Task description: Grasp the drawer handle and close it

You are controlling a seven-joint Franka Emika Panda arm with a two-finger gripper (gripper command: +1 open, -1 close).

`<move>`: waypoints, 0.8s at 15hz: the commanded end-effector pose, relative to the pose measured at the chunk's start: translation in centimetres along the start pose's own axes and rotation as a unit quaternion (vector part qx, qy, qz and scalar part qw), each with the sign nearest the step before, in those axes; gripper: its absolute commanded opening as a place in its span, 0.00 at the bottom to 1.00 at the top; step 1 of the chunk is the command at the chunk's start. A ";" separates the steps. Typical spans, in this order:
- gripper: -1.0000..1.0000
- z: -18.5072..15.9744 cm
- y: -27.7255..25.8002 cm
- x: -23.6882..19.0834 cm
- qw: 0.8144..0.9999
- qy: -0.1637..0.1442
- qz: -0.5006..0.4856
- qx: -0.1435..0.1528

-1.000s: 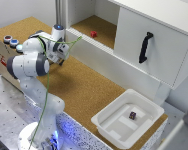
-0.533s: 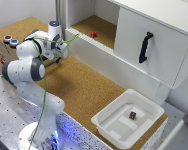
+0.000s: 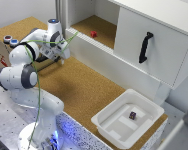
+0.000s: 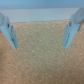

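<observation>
Drawer orientation hidden behind arm (image 3: 29,55); hand (image 4: 42,31) spread wide.

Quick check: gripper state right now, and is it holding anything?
Gripper: open, holding nothing; only cork surface shows between its fingers.

A cork-brown mat (image 3: 86,90) covers the work surface and ends at a white panel below the open bay of a big white cabinet (image 3: 144,42), where a small red object (image 3: 93,34) lies on the cabinet floor. The cabinet's door carries a black handle (image 3: 145,47) — upright, slightly curved. Near the mat's edge sits a white plastic tub (image 3: 114,127) with a small dark item (image 3: 132,115) inside. A pale wall (image 3: 19,10) closes the back — evenly lit, without hard shadows.
</observation>
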State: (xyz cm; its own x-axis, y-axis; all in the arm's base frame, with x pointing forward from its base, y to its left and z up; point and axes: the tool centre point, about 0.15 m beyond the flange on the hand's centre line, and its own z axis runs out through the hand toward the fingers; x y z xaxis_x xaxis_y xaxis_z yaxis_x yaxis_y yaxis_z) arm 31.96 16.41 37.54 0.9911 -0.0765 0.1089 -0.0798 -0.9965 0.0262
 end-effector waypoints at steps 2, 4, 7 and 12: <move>1.00 -0.8 4.0 -0.5 1.000 -0.004 0.016 -0.009; 1.00 -0.8 4.1 -0.5 1.000 -0.004 0.018 -0.005; 1.00 -0.8 4.1 -0.5 1.000 -0.004 0.018 -0.005; 1.00 -0.8 4.1 -0.5 1.000 -0.004 0.018 -0.005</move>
State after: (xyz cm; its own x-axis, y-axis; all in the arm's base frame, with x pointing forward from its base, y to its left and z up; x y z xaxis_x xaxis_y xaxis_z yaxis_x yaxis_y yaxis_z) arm 31.56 13.44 38.36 0.9872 -0.1269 0.0965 -0.1297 -0.9913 0.0239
